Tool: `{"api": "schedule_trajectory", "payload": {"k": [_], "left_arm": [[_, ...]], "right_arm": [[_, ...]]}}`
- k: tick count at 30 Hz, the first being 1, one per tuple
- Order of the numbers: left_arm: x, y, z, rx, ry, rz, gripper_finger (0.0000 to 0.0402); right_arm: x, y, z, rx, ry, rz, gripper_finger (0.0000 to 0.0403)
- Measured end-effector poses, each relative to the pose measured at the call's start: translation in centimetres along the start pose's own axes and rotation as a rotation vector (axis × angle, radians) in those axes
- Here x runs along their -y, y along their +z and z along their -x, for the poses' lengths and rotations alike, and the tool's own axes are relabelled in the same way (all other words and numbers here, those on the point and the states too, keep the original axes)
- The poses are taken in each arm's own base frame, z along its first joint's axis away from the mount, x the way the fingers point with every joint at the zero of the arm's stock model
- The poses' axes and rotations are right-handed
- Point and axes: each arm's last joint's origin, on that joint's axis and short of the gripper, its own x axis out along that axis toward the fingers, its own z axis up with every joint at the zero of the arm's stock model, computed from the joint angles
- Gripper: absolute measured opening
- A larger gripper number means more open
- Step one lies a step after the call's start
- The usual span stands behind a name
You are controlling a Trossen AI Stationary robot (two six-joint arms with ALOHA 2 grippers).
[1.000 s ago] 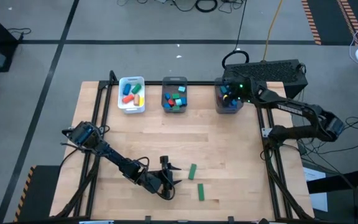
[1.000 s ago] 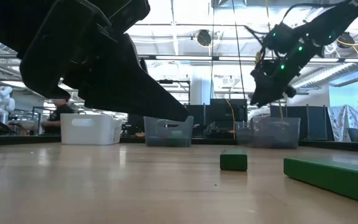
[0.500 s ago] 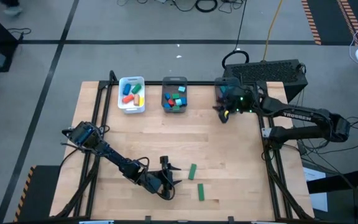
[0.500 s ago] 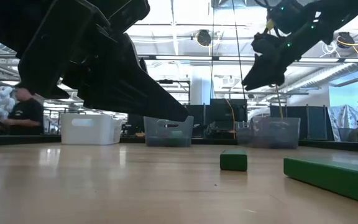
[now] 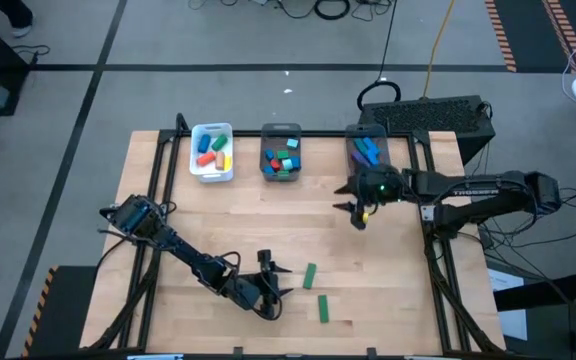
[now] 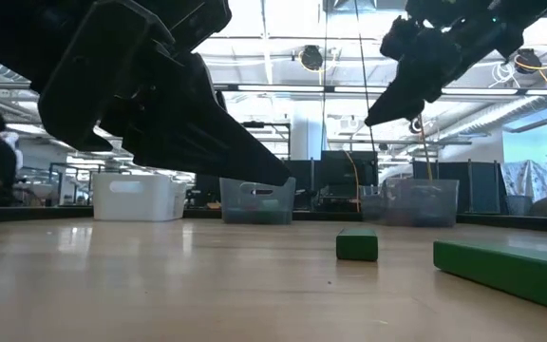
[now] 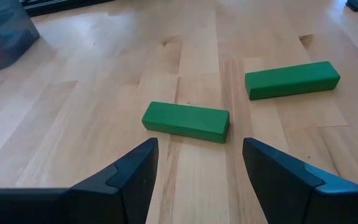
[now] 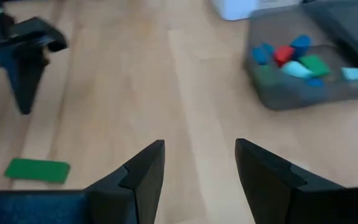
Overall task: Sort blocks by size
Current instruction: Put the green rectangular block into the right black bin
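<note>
Most blocks lie sorted in the white tray point(image 5: 212, 166) and two grey bins point(image 5: 281, 165); two green blocks point(image 5: 310, 276) remain on the bench point(image 5: 268, 220). Left gripper point(image 5: 271, 276), beside them, and right gripper point(image 5: 353, 207), mid-bench: jaws open, empty.

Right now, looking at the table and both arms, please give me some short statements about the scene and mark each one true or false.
1. Two green blocks lie on the table. True.
2. The left gripper holds a block. False: its fingers are open and empty.
3. The right gripper hangs over bare wood. True.
4. The white tray is empty. False: coloured blocks lie in it.
</note>
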Motion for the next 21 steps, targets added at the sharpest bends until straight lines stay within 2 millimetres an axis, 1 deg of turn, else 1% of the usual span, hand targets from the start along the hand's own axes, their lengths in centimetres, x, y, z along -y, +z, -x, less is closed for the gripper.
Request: {"api": "schedule_trajectory", "payload": {"k": [5, 13, 21], "left_arm": [[-0.3, 0.0, -0.2, -0.001, 0.007, 0.004, 0.0238], [-0.4, 0.0, -0.2, -0.003, 0.011, 0.005, 0.0238], [-0.4, -0.1, -0.2, -0.013, 0.013, -0.003, 0.0238]], "right_arm": [[-2.3, -0.2, -1.7, 0.001, 0.082, 0.082, 0.0183], [-5.7, -1.0, -5.3, 0.027, 0.188, 0.189, 0.0183], [-8.6, -2.5, -8.2, 0.053, 0.362, 0.303, 0.0183]]}}
